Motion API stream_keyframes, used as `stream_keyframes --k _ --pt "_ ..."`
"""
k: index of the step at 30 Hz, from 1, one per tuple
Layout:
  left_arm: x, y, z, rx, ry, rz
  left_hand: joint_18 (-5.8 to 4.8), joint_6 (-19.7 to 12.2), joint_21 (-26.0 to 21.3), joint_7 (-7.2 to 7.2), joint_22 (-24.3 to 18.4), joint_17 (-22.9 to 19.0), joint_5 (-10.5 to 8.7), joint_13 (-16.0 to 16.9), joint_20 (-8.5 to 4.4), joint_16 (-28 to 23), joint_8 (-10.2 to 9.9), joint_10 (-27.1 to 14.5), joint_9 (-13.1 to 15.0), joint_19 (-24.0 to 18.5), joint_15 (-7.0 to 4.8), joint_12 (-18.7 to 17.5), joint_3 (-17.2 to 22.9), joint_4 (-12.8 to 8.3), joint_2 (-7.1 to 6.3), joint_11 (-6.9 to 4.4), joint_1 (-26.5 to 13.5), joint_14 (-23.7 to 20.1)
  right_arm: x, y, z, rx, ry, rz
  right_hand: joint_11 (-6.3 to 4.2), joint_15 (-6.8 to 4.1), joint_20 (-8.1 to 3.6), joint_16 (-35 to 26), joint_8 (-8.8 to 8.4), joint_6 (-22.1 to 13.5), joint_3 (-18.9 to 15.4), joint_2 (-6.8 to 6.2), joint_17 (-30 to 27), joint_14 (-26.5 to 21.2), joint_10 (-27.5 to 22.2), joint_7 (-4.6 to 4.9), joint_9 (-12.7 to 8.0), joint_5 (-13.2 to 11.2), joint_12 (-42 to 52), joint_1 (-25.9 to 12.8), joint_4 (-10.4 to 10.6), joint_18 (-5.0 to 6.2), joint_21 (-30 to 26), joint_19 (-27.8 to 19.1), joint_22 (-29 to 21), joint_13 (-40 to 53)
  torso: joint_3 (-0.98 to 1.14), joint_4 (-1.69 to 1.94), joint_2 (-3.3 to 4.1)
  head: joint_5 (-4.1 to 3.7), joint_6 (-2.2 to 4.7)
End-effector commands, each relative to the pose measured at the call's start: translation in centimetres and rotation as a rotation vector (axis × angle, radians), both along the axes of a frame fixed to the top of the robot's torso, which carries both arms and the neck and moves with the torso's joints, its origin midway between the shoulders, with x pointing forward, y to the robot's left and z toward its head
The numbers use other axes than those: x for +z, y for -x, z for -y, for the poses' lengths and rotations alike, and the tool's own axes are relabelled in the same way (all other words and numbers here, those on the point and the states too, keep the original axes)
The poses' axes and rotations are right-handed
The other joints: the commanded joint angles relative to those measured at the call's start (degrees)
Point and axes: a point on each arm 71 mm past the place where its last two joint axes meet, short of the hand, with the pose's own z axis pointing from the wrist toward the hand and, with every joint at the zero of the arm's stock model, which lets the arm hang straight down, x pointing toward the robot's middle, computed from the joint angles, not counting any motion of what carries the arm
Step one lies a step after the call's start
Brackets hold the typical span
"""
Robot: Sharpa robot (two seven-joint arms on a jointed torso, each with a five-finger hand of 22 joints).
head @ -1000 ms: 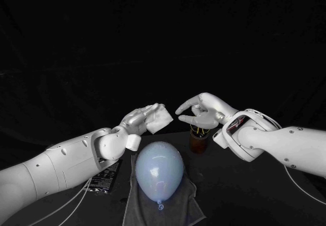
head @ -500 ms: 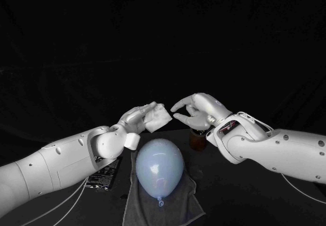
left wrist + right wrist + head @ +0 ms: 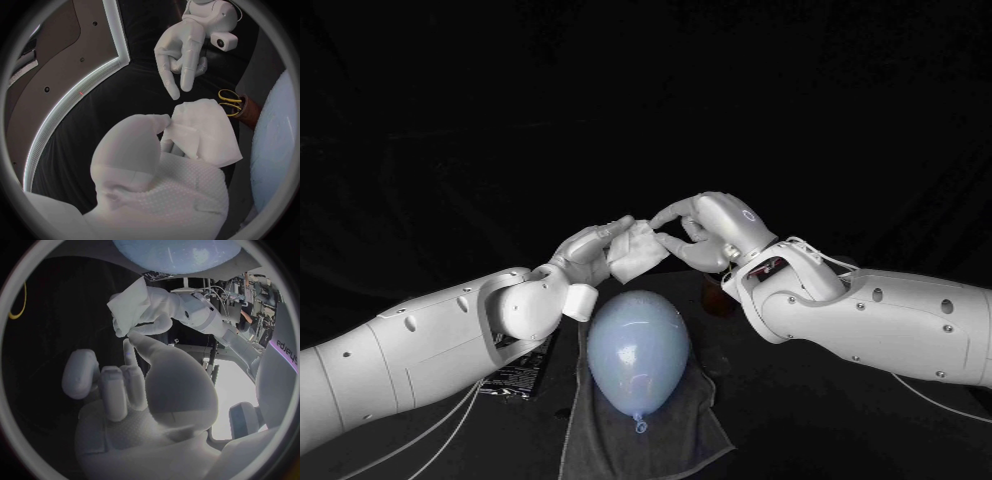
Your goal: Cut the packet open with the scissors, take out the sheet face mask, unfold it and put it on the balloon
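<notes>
— Hands first, operator: what are yours doing?

— Your left hand (image 3: 589,255) is gripping the folded sheet mask (image 3: 635,252), its fingers curling round the lower part and holding it up above the table. Your right hand (image 3: 704,230) is holding nothing. Its thumb and one finger are reaching out with a narrow gap between them, tips just beside the mask's upper edge, and the other fingers are curling in.

— Is it touching the mask?

— The left wrist view is showing a slight gap. From the head view I cannot tell.

— How is the mask looking?

— It is showing as a soft white wad, folded in layers, with creased edges sticking out of your left hand.

— And the table, near to far?

— Nearest you, a rumpled grey cloth (image 3: 653,440) is lying flat. The pale blue balloon (image 3: 636,345) is lying on it, smooth and egg-shaped, its knot pointing towards you. Just beside it, the dark packet (image 3: 524,375) is lying under your left arm. Both hands are hovering over the balloon's far end. Beyond them, the yellow-handled scissors (image 3: 230,102) are standing in a brown holder (image 3: 247,114).
</notes>
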Motion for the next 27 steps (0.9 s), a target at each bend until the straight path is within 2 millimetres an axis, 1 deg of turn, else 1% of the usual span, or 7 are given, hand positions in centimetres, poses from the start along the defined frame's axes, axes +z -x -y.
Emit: stream_keyframes --k 1,4,11,20,27 --pt "0.21 0.13 0.11 0.012 -0.005 0.005 0.67 -0.59 0.23 1.58 0.05 0.16 0.13 -0.05 0.11 0.35 -0.25 -0.47 -0.01 0.53 -0.11 -0.27 0.6 -0.18 0.08 0.17 -0.56 0.62 0.21 0.2 -0.26 0.001 0.004 0.069 0.53 0.39 0.28 0.21 -0.22 -0.39 0.47 -0.06 12.87 5.46 4.9 0.18 -0.09 -0.5 0.17 -0.5 -0.04 -0.94 0.16 0.16 0.11 13.22 0.03 -0.02 0.01 0.09 -0.13" --pt "0.27 0.27 0.17 0.014 -0.004 0.006 0.7 -0.93 0.28 1.7 0.04 0.32 0.12 -0.07 0.1 0.72 -0.45 -0.82 -0.03 0.7 -0.25 -0.3 1.32 -0.44 0.21 0.23 -0.78 1.53 0.08 0.28 -0.59 0.01 0.007 0.077 0.57 0.43 0.32 0.22 -0.3 -0.44 0.49 -0.13 12.91 5.46 4.89 0.22 -0.11 -0.88 0.17 -0.55 -0.02 -0.94 0.17 0.13 0.15 13.23 0.04 -0.06 -0.02 0.18 -0.29" --pt "0.38 0.46 0.34 0.017 0.0 0.008 0.86 -1.34 0.55 1.88 0.11 0.37 0.12 -0.08 0.01 0.83 -0.68 -1.38 -0.07 1.3 -0.26 -0.33 2.02 -0.7 0.39 0.36 -0.94 2.0 -0.11 0.42 -0.92 0.025 0.015 0.081 0.66 0.52 0.4 0.24 -0.52 -0.65 0.46 -0.42 12.95 5.47 4.9 0.33 -0.19 -1.43 0.18 -0.66 -0.04 -0.95 0.26 0.12 0.29 13.25 0.02 -0.08 -0.09 0.18 -0.47" --pt "0.45 0.52 0.33 0.028 0.005 0.01 0.96 -1.9 0.98 2.17 0.18 0.43 0.12 -0.09 -0.14 0.95 -0.98 -2.31 -0.1 2.27 -0.25 -0.35 2.83 -1.2 0.6 0.57 -0.89 2.56 -0.36 0.8 -0.78 0.035 0.026 0.078 0.71 0.56 0.45 0.26 -0.58 -0.65 0.34 -0.67 13.0 5.48 4.91 0.36 -0.21 -1.68 0.2 -0.8 -0.01 -0.95 0.29 0.1 0.35 13.28 0.04 -0.12 -0.12 0.3 -0.61" --pt "0.49 0.6 0.41 0.028 0.009 0.009 0.97 -2.15 1.12 2.36 0.16 0.51 0.12 -0.09 -0.22 1.14 -1.12 -2.81 -0.11 2.67 -0.29 -0.34 3.2 -1.41 0.69 0.71 -0.88 3.11 -0.52 0.69 -0.57 0.029 0.036 0.072 0.74 0.59 0.47 0.26 -0.62 -0.66 0.23 -0.84 12.99 5.47 4.92 0.39 -0.22 -1.76 0.21 -0.94 0.04 -0.95 0.29 0.08 0.37 13.3 0.02 -0.06 -0.09 0.14 -0.68"
